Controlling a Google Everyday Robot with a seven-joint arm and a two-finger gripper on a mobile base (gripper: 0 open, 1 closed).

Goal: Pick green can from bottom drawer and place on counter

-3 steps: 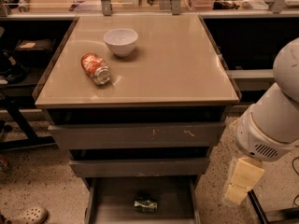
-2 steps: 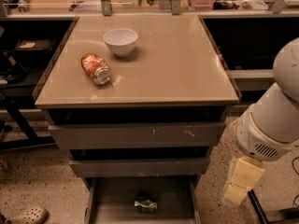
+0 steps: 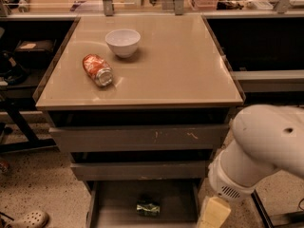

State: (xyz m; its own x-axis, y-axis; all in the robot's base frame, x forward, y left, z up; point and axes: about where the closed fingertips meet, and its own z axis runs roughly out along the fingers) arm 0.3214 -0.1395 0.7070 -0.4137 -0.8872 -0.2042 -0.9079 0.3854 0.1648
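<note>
The green can point(image 3: 147, 208) lies on its side on the floor of the open bottom drawer point(image 3: 110, 206), near the middle. The counter point(image 3: 175, 65) is the wide beige top above the drawers. My white arm point(image 3: 263, 144) comes in from the right, beside the cabinet. My gripper point(image 3: 213, 213), a pale yellow piece at the arm's end, hangs low at the drawer's right edge, to the right of the green can and apart from it. Its lower end is cut off by the bottom of the camera view.
An orange-red can point(image 3: 97, 70) lies on its side on the counter's left part, with a white bowl point(image 3: 123, 42) just behind it. Two wider upper drawers point(image 3: 137, 139) stick out a little. Dark shelves stand on both sides. A shoe point(image 3: 28, 219) lies on the floor at the left.
My arm has dropped lower and swung left. The gripper has moved down and left, closer to the open bottom drawer. The cans and the bowl have not moved.
</note>
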